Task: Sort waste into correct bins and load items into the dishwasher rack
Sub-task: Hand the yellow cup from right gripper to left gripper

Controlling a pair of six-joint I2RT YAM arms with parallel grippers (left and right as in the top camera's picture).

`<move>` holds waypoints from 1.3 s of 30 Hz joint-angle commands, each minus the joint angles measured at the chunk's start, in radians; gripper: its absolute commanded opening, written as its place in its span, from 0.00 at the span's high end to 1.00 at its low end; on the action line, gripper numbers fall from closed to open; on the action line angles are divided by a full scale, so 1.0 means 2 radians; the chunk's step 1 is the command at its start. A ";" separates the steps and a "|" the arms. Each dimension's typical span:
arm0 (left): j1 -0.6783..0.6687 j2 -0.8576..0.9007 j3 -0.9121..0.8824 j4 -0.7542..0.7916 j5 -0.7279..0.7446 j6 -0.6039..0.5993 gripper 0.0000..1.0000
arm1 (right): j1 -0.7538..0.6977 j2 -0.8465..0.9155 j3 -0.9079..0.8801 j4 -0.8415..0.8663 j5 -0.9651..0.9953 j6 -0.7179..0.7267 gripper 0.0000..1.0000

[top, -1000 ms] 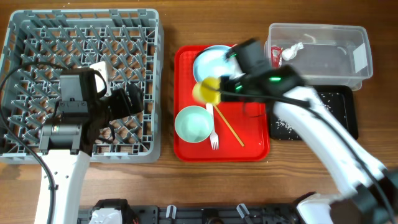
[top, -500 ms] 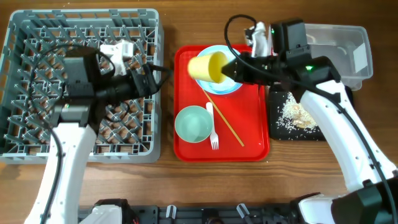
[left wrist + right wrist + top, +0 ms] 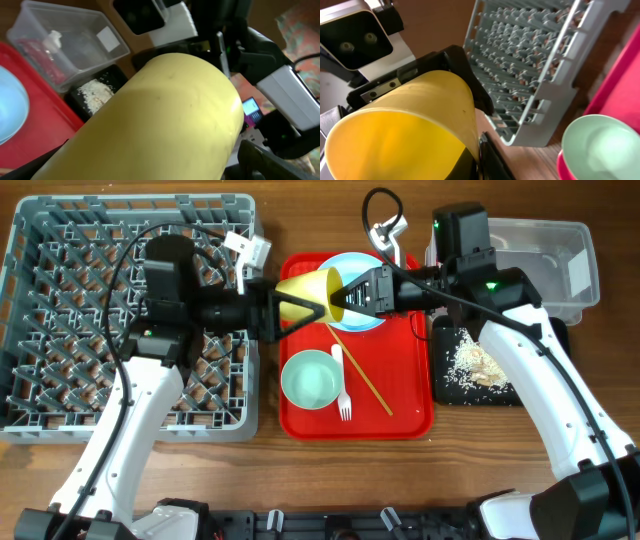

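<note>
The yellow-green cup [image 3: 308,293] hangs on its side in the air over the left part of the red tray [image 3: 410,415]. My right gripper [image 3: 345,298] is shut on its rim, one finger [image 3: 492,160] outside the wall. From the left, my left gripper [image 3: 288,308] stands open, its fingers on either side of the cup's base [image 3: 165,115]. On the red tray lie a light-blue plate [image 3: 365,272], a pale green bowl [image 3: 311,379], a white fork [image 3: 341,385] and chopsticks [image 3: 368,385].
The clear tub [image 3: 540,260] stands at the back right with a red wrapper [image 3: 37,62] and a white napkin [image 3: 52,39] in it. In front of it, the black tray [image 3: 555,380] holds rice scraps [image 3: 478,362]. The rack shows only bare pegs.
My right arm has carried the cup leftward off the plate, toward the rack. My left arm has swung right from over the rack, and its open fingers now flank the cup's base.
</note>
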 commanded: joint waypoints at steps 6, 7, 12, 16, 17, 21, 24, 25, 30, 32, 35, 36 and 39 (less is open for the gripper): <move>-0.016 0.003 0.007 0.015 0.038 -0.007 0.25 | 0.001 0.005 0.001 0.002 -0.026 0.000 0.96; -0.016 0.003 0.007 0.015 0.038 -0.007 0.24 | 0.001 0.005 0.001 0.000 -0.026 0.000 0.96; -0.016 0.003 0.007 0.015 0.038 -0.007 0.23 | 0.001 0.005 0.001 -0.001 -0.026 0.000 0.96; -0.016 0.003 0.007 0.017 0.037 -0.007 0.23 | 0.001 0.005 0.001 -0.006 -0.026 0.000 0.96; -0.016 0.003 0.007 0.017 0.037 -0.007 0.23 | 0.001 0.005 0.001 -0.006 -0.026 0.000 0.96; -0.016 0.003 0.007 0.017 0.037 -0.007 0.26 | 0.001 0.005 0.001 -0.009 -0.023 0.000 0.96; -0.016 0.003 0.007 0.016 0.034 -0.007 0.32 | 0.001 0.005 0.001 -0.012 -0.020 0.000 0.95; -0.016 0.003 0.007 0.017 0.034 -0.007 0.33 | 0.001 0.005 0.001 -0.011 -0.020 0.000 0.96; -0.016 0.003 0.007 0.017 0.034 -0.006 0.34 | 0.001 0.005 0.001 -0.011 -0.020 0.000 0.96; -0.016 0.003 0.007 0.016 0.028 -0.007 0.37 | 0.001 0.005 0.001 -0.011 -0.020 0.000 0.96; -0.016 0.003 0.007 0.016 0.021 -0.007 0.40 | 0.001 0.005 0.001 -0.012 -0.020 0.000 0.96; -0.016 0.003 0.007 0.016 0.021 -0.006 0.40 | 0.001 0.005 0.001 -0.012 -0.020 0.000 0.96; -0.016 0.003 0.007 0.016 0.021 -0.006 0.40 | 0.001 0.005 0.001 -0.012 -0.019 0.000 0.95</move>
